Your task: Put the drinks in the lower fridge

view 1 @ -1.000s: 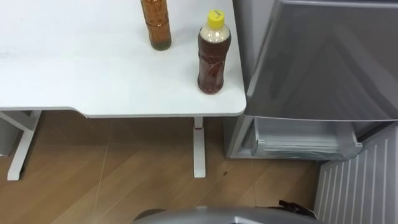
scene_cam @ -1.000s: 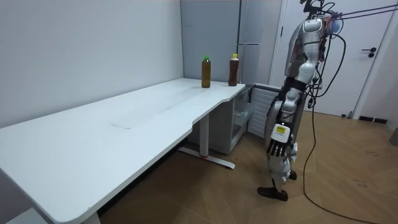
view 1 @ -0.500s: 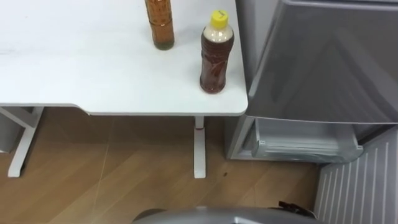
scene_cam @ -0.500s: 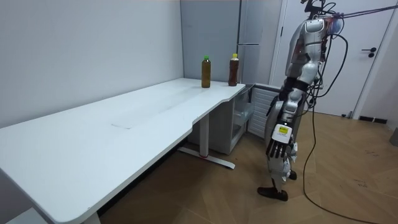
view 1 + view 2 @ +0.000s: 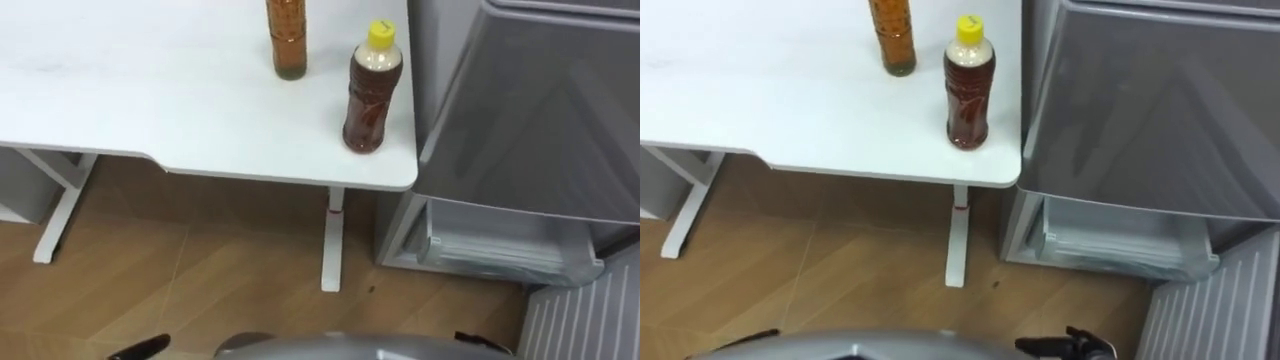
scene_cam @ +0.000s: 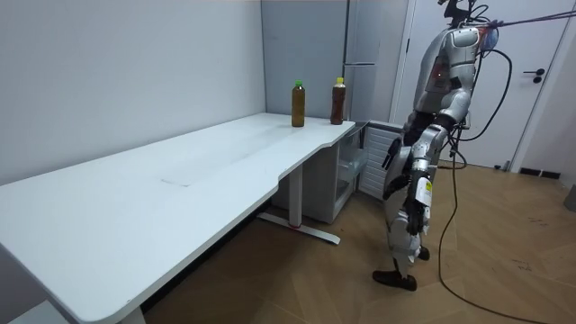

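- The drinks are two bottles of brown liquid: a yellow-capped bottle (image 5: 374, 90) near the corner of the white table (image 5: 150, 90), and a second bottle (image 5: 287, 40) just beside it, further in from the edge. The room view shows a green cap on the second bottle.
- Both stand upright on their bases, apart from each other, with the long axis vertical and the caps pointing straight up.
- The fridge (image 5: 540, 110) stands right beside that table corner. Its lower compartment (image 5: 500, 245) is open below the grey upper door, and a ribbed panel (image 5: 590, 320) at the lower right looks like the inside of the opened door.
- The robot stands facing the table corner and the fridge, within reach of both by my estimate.
- The left hand (image 6: 409, 214) hangs low beside the leg, holding nothing that can be seen. It is too small to tell whether its fingers are curled or relaxed.
- I judge the task to be at its start, with neither bottle picked up yet.
- The next move calls for raising a hand to the yellow-capped bottle, closing round its body from the side, and keeping it upright on the way down to the lower compartment.
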Motion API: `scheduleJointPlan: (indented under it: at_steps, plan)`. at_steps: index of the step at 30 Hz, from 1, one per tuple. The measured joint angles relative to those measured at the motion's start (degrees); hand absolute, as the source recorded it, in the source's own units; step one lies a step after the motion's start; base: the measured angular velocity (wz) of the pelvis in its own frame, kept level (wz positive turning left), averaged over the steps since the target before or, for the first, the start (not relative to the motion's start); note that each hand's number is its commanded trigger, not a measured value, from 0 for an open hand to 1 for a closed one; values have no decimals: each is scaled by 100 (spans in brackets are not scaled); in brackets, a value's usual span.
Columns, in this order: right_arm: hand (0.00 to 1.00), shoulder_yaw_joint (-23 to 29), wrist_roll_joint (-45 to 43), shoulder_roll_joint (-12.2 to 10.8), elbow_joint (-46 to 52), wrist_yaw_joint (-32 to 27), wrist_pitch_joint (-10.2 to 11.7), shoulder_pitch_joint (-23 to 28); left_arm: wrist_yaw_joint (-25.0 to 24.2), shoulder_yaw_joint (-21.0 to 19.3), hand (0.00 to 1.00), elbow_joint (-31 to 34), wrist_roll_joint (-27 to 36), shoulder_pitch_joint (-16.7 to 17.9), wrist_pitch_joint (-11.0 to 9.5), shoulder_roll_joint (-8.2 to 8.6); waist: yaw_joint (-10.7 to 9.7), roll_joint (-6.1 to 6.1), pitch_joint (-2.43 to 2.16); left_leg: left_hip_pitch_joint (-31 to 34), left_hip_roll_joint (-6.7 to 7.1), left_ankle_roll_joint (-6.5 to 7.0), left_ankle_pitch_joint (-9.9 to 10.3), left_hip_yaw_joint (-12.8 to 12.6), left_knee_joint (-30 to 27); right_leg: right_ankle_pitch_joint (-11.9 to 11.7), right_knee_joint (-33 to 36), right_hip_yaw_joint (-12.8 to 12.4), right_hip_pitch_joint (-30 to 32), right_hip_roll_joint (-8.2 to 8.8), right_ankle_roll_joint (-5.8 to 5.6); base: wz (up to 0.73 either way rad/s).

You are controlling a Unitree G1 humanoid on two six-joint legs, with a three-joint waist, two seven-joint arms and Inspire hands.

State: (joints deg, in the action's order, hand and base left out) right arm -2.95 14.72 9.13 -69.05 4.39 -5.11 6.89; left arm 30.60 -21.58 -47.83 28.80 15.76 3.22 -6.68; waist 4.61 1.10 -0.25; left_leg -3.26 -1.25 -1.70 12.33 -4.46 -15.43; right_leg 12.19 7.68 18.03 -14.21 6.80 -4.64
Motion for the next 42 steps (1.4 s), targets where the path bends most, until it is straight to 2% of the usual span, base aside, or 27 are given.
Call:
scheduleJointPlan:
  at_steps: [6,8,9,10,12,14,15,16,17,19,21,22,23,27,30,31,36,39,42]
  plan:
    - [0,42,-156,42,78,-3,25,140,888,-312,0,832,340,145,-322,11,122,-54,-16,-108,-1,6,6,25,16,0,19,-34,-78,-3,0,-1]
    - [0,57,-173,42,188,-41,36,204,1329,-316,0,1515,603,187,-548,12,143,-56,-16,-61,0,6,6,61,-2,0,23,-24,-70,-6,1,4]
    - [0,63,-214,43,213,-51,38,212,1417,-313,0,1661,607,187,-629,10,145,-60,-17,-50,0,7,5,65,-4,-1,22,-24,-61,-7,1,0]
    - [0,94,-319,52,230,-53,48,212,1564,-311,0,1855,580,169,-762,-20,157,-77,-19,-45,1,9,4,63,-12,-1,18,-31,-52,-7,2,0]
    - [0,187,-511,59,241,-53,62,218,1767,-386,0,2184,518,125,-832,-108,183,-96,-29,-30,10,11,2,61,-25,-1,10,-23,-52,-5,2,0]
    - [0,218,-645,88,240,-68,117,244,2072,-632,0,3013,499,118,-894,-135,195,-98,-30,-46,18,21,-5,64,-26,-1,5,-21,-49,-1,2,0]
    - [0,218,-669,88,240,-72,147,255,2141,-681,0,3229,473,118,-927,-151,201,-99,-30,-42,19,22,-5,65,-27,-1,4,-18,-49,-1,2,0]
    - [0,238,-742,88,243,-73,203,266,2243,-736,0,3571,437,105,-1042,-223,205,-109,-32,-38,22,22,-6,71,-23,-1,-1,-9,-50,-1,1,0]
    - [0,288,-835,92,264,-80,268,346,2290,-844,0,3834,348,44,-1110,-273,221,-136,-42,-37,27,22,-6,73,-12,0,-4,-8,-49,2,-1,0]
    - [0,367,-875,98,293,-84,336,407,2373,-995,0,4289,-29,9,-1120,-361,207,-159,-51,-40,31,22,-6,70,-3,2,-11,0,-49,5,-3,0]
    - [0,438,-872,116,287,-102,392,437,2475,-1053,0,5036,-389,3,-1194,-510,216,-197,-50,-21,30,22,-6,75,-22,2,-7,-12,-12,4,-3,0]
    - [0,438,-873,128,290,-101,397,440,2476,-1052,0,5165,-488,-7,-1211,-563,212,-210,-50,-13,30,22,-6,76,-23,2,-6,-14,-3,4,-3,-4]
    - [0,434,-872,147,288,-99,403,437,2419,-1062,0,5369,-707,-43,-1224,-647,221,-223,-49,4,30,22,-6,74,-1,2,0,-26,23,3,-3,0]
    - [0,426,-867,160,265,-48,434,436,2158,-1086,0,6273,-1104,-234,-1228,-675,212,-249,-51,4,28,21,-6,86,8,1,3,-18,24,-2,-2,1]
    - [0,481,-870,171,133,-7,520,396,1800,-1076,0,6767,-1291,-442,-1232,-777,133,-227,-19,-10,39,22,-6,131,17,0,8,22,-42,0,-2,8]
    - [0,565,-870,167,59,43,536,354,1620,-1062,0,6997,-1347,-447,-1234,-793,31,-220,-10,-9,49,24,-3,170,11,0,0,81,-72,5,-2,15]
    - [0,866,-876,183,-258,286,626,196,624,-850,0,7656,-1270,-490,-1318,-793,-131,-273,13,79,55,26,-7,220,-23,0,-2,108,-42,1,-2,7]
    - [0,886,-858,187,-327,414,626,106,100,-530,0,7899,-1214,-506,-1316,-795,-278,-277,14,123,67,30,-14,264,-49,0,-2,111,-21,-1,-2,7]
    - [0,878,-850,197,-331,440,627,63,-627,-65,0,7920,-1129,-788,-1248,-797,-312,-291,35,251,63,33,-13,266,-127,0,11,116,67,-4,-2,0]
